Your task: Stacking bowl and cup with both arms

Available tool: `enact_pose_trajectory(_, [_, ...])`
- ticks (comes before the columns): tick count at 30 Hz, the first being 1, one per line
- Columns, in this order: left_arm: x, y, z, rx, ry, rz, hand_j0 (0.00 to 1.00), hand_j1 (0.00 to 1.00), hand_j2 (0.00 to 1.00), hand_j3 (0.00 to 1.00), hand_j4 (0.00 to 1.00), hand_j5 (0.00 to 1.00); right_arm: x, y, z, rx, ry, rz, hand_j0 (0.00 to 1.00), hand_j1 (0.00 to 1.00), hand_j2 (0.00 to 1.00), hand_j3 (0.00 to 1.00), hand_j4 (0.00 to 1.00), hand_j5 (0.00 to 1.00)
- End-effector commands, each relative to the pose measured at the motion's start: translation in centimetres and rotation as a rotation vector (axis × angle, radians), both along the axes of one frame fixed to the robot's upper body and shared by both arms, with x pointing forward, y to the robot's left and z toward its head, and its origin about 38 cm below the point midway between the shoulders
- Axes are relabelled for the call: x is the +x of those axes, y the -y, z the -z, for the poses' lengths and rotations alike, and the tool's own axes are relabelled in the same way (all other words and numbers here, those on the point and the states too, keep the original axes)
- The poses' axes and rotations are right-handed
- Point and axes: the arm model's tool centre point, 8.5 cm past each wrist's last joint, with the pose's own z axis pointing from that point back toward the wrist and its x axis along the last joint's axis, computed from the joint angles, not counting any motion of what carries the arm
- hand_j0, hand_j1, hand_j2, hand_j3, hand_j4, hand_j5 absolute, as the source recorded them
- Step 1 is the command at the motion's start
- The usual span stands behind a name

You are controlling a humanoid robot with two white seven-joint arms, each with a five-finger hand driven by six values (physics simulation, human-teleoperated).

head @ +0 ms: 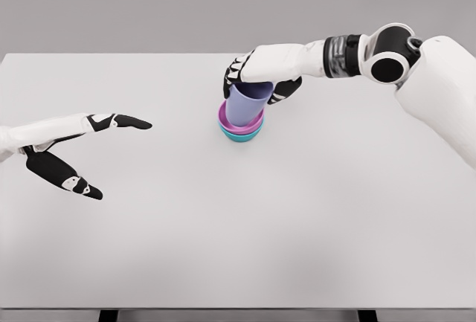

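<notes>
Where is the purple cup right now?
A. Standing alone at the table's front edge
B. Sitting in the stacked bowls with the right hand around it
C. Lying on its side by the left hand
B: the purple cup sits tilted in the pink bowl, which nests in the teal bowl, with the right hand wrapped around it.

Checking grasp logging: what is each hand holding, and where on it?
The right hand grips the purple cup around its upper rim. The left hand is open, holding nothing.

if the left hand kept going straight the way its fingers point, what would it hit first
Probably the stacked bowls under the cup held by the right hand. The left hand points right across the bare table; its height is unclear.
</notes>
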Motion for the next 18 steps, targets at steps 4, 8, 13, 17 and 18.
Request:
enact_pose_trajectory(4, [0.0, 0.0, -0.1, -0.007, -0.004, -0.003, 1.00, 1.00, 1.00, 1.00, 1.00, 1.00, 0.2, 0.1, 0.4, -0.063, 0.040, 0.007, 0.95, 0.95, 0.95, 0.95, 0.95, 0.95])
enact_pose_trajectory(8, [0.0, 0.0, -0.1, -0.007, -0.004, -0.003, 1.00, 1.00, 1.00, 1.00, 1.00, 1.00, 0.0, 0.0, 0.2, -0.067, 0.050, 0.000, 0.99, 0.99, 0.99, 0.99, 0.99, 0.99])
enact_pose_trajectory(13, [0.0, 0.0, -0.1, -0.007, -0.004, -0.003, 1.00, 1.00, 1.00, 1.00, 1.00, 1.00, -1.7, -1.8, -2.5, -0.024, 0.118, -0.079, 1.00, 1.00, 1.00, 1.00, 1.00, 1.00])
enact_pose_trajectory(17, [0.0, 0.0, -0.1, -0.006, -0.004, -0.003, 1.00, 1.00, 1.00, 1.00, 1.00, 1.00, -3.9, -1.9, -7.2, 0.084, 0.199, -0.139, 1.00, 1.00, 1.00, 1.00, 1.00, 1.00])
enact_pose_trajectory(18, [0.0, 0.0, -0.1, -0.006, -0.004, -0.003, 1.00, 1.00, 1.00, 1.00, 1.00, 1.00, -4.0, -0.3, -8.6, 0.118, 0.216, -0.120, 1.00, 1.00, 1.00, 1.00, 1.00, 1.00])
